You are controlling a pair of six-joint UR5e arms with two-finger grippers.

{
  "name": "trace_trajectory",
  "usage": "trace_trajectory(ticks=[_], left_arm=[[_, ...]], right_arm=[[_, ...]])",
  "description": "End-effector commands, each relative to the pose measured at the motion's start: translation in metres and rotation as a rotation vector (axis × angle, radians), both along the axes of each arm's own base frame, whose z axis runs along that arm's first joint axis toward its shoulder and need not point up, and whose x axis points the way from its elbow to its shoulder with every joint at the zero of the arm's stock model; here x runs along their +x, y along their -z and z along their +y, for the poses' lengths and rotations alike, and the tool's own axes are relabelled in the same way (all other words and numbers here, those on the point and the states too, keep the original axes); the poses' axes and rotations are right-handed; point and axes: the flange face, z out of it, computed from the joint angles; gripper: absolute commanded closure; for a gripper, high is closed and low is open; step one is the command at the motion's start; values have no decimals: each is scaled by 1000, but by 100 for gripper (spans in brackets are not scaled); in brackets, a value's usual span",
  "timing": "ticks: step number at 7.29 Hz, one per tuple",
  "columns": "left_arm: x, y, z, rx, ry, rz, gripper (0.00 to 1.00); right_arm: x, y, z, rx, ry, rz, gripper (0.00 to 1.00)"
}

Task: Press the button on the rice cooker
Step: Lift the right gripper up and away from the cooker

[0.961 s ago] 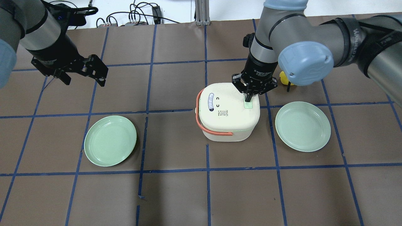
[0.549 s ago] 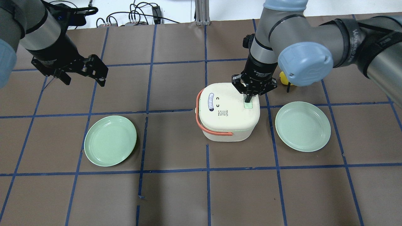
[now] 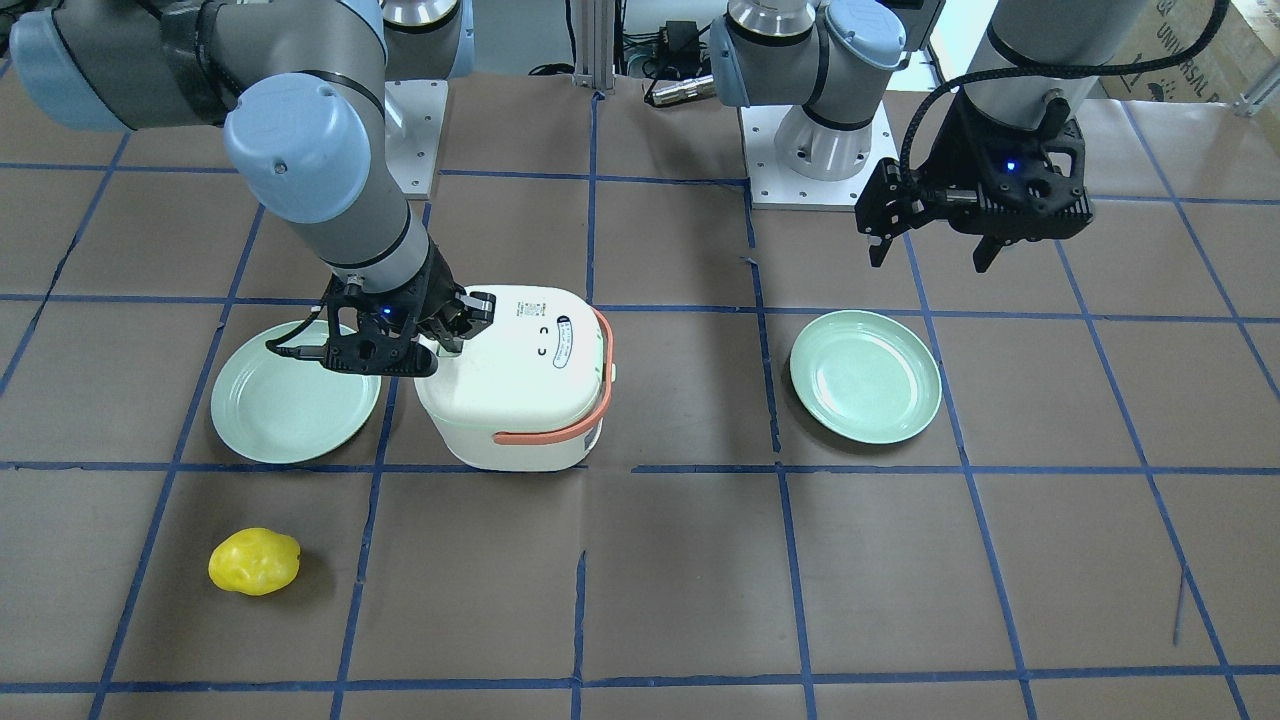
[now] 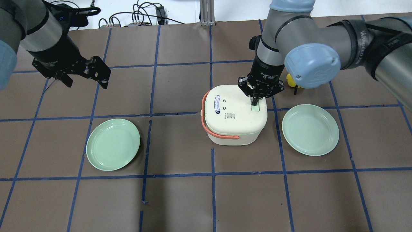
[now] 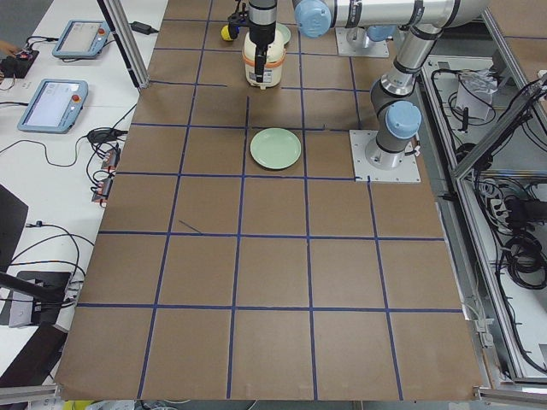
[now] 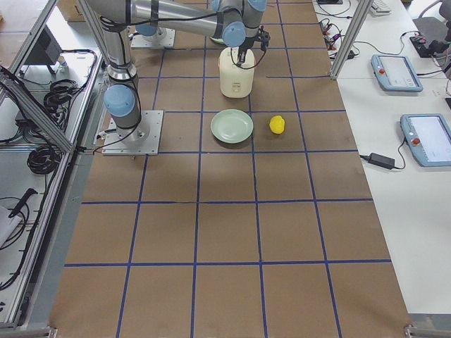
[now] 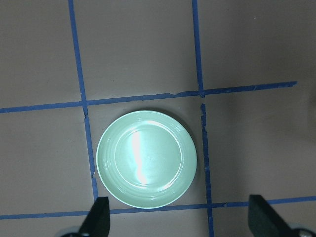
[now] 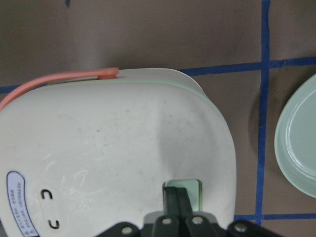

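- Touching green btn (image 4: 255, 108) on rice cooker (image 4: 235, 120) lid, directly under it: R gripper (image 4: 254, 102), fingers pinched together, nothing held.
- L gripper (image 4: 87, 83) spread wide, empty; plate (image 7: 146, 158) below it.

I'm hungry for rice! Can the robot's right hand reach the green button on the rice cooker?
Probably yes: the right hand, shut, hangs right at the green button atop the rice cooker, with nothing between them.
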Motion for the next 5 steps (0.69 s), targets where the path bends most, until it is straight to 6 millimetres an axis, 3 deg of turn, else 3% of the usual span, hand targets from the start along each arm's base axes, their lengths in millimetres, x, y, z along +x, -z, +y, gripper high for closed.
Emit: trace_trajectory(ticks=[1,2,4,5], left_arm=[[0,0,0,0,0,0,0],[0,0,0,0,1,0,0],[0,-1,0,-1,0,0,0],[0,0,0,0,1,0,0]], right_arm=[[0,-12,-1,-13,15,1,82],[2,-25,-5,-33,49,-1,66],[-1,-82,-23,-139,78,-8,22],[-6,-105,-31,-166,74,37,8]])
